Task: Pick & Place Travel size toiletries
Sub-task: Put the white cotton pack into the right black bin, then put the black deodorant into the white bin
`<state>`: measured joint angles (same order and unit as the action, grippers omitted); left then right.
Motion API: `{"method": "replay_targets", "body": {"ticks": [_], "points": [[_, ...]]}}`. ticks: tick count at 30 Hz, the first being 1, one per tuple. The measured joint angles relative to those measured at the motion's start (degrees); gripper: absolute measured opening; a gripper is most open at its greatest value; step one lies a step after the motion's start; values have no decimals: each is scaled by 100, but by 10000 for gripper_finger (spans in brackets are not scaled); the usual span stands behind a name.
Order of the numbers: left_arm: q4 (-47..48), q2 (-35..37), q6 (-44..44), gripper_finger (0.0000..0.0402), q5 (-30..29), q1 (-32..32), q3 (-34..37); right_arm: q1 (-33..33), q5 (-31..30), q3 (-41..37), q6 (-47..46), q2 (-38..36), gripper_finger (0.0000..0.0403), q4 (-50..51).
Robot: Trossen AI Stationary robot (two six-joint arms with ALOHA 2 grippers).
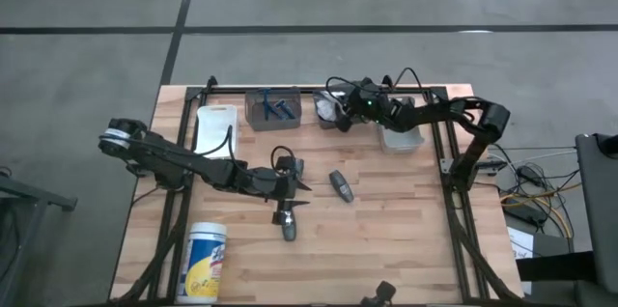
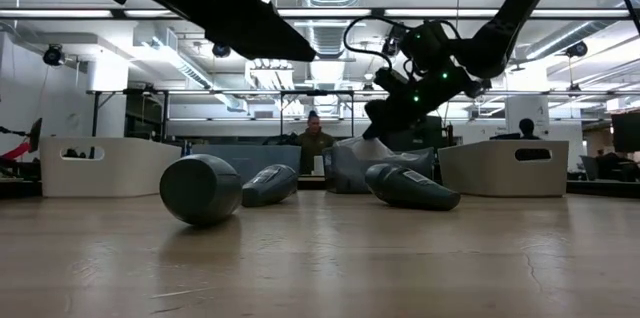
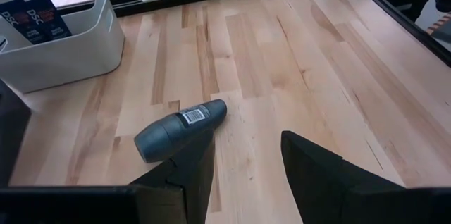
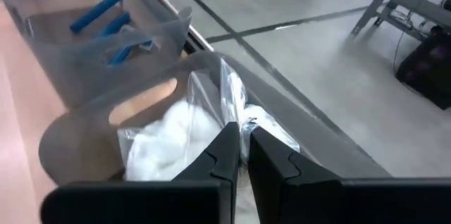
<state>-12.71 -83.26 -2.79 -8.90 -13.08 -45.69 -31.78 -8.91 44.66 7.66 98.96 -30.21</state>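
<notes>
Overhead, my left gripper (image 1: 290, 189) hangs over the middle of the pale wooden table (image 1: 406, 239), with one dark grey oblong tube (image 1: 289, 227) lying just below it and a second dark grey oblong tube (image 1: 341, 185) a little to its right. My right gripper (image 1: 340, 114) reaches over the clear plastic bin (image 1: 329, 110) at the far edge, beside the grey bin (image 1: 271, 108) that holds thin blue sticks (image 1: 280, 109).

At table height, three grey tubes lie on the boards; the nearest (image 2: 201, 189) shows only its blunt end, and I cannot match them surely to the ones seen overhead.

Through my left wrist, my fingers (image 3: 184, 175) stand partly apart and hold nothing; a grey tube with a small white label (image 3: 181, 129) lies just past one fingertip, not between them.

Through my right wrist, my fingers (image 4: 276, 159) are pinched on the crinkled clear wrap of a small white packet (image 4: 176, 136) at the bin's rim.

I judge the right arm is placing this packet, so next it needs a lowering and release. The left must centre over its tube before closing. How deep the packet sits is hidden.
</notes>
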Motion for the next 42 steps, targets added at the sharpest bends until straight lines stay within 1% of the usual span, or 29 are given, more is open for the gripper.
{"method": "replay_targets", "body": {"ticks": [2,5,12,14,17,20,23,27,30,33,39,42], "points": [[-23,0,3,169,-1,0,0,-1,6,0,110,-15,28,169],[-22,0,7,170,1,0,0,2,17,0,136,-23,55,415],[-17,0,7,170,1,0,0,1,67,0,-195,-43,142,707],[-16,0,7,170,1,0,0,-3,383,0,-295,-89,165,849],[-15,0,7,170,0,1,0,-5,1254,-5,-335,-216,192,1134],[-13,0,7,170,1,1,0,5,1891,-7,-560,-439,209,1369],[1,0,48,169,1,0,0,2,2321,-7,-762,-742,217,1679],[2,0,191,169,3,1,0,24,2576,-7,-1014,-1293,222,2100],[4,0,297,169,3,0,2,127,2587,-48,-1038,-1745,217,2448],[30,0,395,169,5,-3,3,271,2592,-200,-1044,-2215,208,2576],[30,0,498,168,21,-53,4,547,2560,-864,-1061,-3120,189,2530],[28,0,703,168,21,-80,4,660,2544,-1237,-1097,-3466,180,2521]]}}
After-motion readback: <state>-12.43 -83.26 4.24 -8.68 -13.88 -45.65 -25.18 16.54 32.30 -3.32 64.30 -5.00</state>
